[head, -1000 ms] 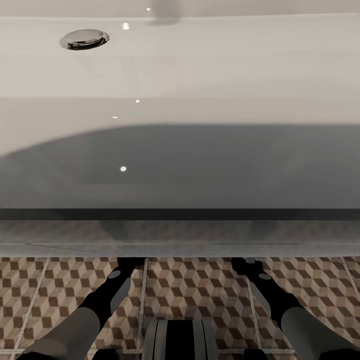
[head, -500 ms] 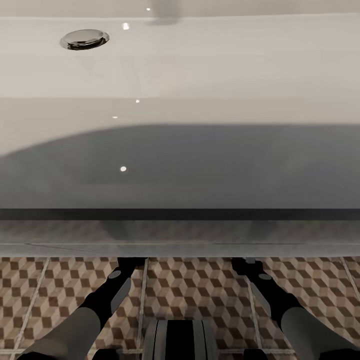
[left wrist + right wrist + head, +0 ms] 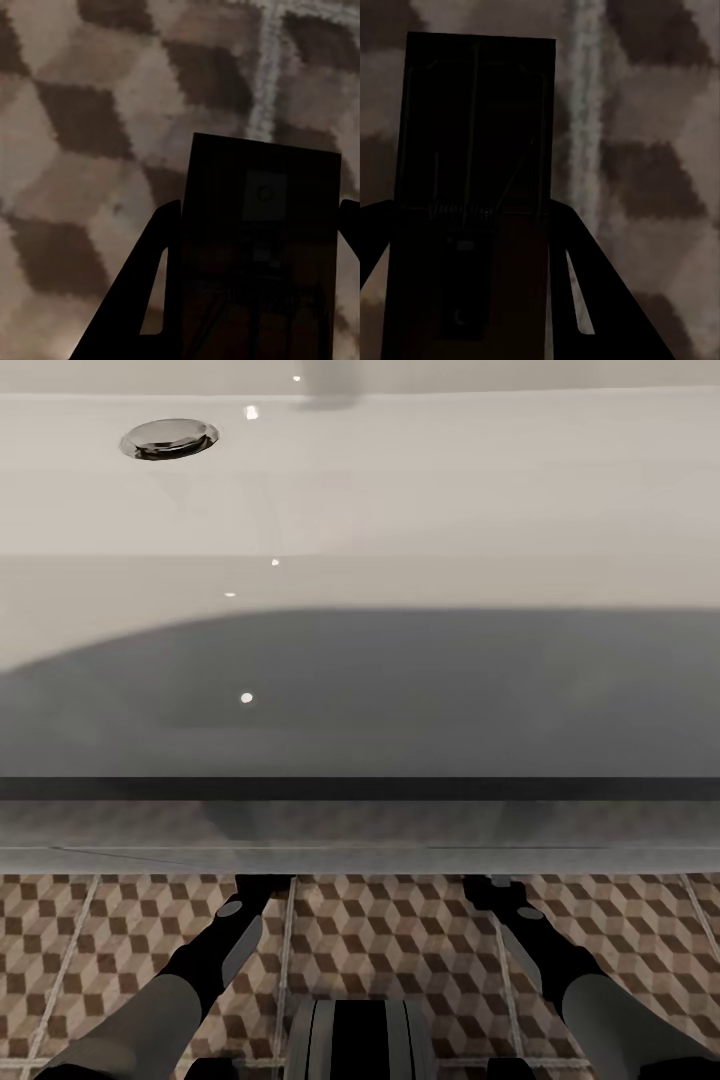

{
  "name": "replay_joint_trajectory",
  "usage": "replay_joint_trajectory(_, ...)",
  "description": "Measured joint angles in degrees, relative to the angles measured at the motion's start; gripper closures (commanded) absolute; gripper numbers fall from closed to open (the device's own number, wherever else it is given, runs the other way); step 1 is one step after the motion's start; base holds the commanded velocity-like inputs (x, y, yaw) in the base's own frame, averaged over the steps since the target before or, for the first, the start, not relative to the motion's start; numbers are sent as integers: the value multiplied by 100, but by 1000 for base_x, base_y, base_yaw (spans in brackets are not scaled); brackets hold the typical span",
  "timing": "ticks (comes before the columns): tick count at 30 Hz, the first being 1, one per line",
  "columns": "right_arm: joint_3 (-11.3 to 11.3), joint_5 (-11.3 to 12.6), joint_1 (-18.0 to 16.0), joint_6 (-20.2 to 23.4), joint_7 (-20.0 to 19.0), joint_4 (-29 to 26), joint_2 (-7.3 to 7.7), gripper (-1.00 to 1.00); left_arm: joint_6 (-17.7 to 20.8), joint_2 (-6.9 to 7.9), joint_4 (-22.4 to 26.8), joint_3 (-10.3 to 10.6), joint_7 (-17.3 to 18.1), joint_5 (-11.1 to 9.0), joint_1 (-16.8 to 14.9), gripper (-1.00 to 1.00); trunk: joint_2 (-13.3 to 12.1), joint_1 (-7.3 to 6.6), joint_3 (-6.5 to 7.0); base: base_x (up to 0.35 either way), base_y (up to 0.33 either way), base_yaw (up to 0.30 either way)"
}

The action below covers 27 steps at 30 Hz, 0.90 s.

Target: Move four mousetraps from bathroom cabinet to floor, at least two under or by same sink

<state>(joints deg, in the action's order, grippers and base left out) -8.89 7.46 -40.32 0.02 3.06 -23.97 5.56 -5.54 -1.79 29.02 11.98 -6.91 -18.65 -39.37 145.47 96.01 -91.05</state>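
Observation:
The white bathroom sink [image 3: 420, 490] spans the head view from above, with its chrome drain [image 3: 170, 438] at the upper left. Both forearms reach forward, and their tips pass out of sight under the sink's front edge. In the left wrist view my left gripper [image 3: 259, 204] is shut on a dark flat mousetrap [image 3: 259, 262], close above the cube-patterned bathroom floor [image 3: 82, 135]. My right gripper [image 3: 472, 206] is shut on a second mousetrap [image 3: 472, 127] just over the floor [image 3: 660, 180]. The cabinet is out of view.
The sink's front panel [image 3: 360, 700] lies in shadow, with a dark strip along its lower edge. Patterned floor tiles [image 3: 400, 940] show between my left arm [image 3: 200, 970] and right arm [image 3: 550, 955]. My own base [image 3: 360, 1040] stands at the bottom middle.

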Motion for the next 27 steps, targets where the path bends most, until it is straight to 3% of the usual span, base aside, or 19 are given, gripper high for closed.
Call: replay_joint_trajectory(27,-2,-36,1,-46,0,-10,0,100,0,1,-9,0,0,8,2,100,0,0,0,0,0,0)
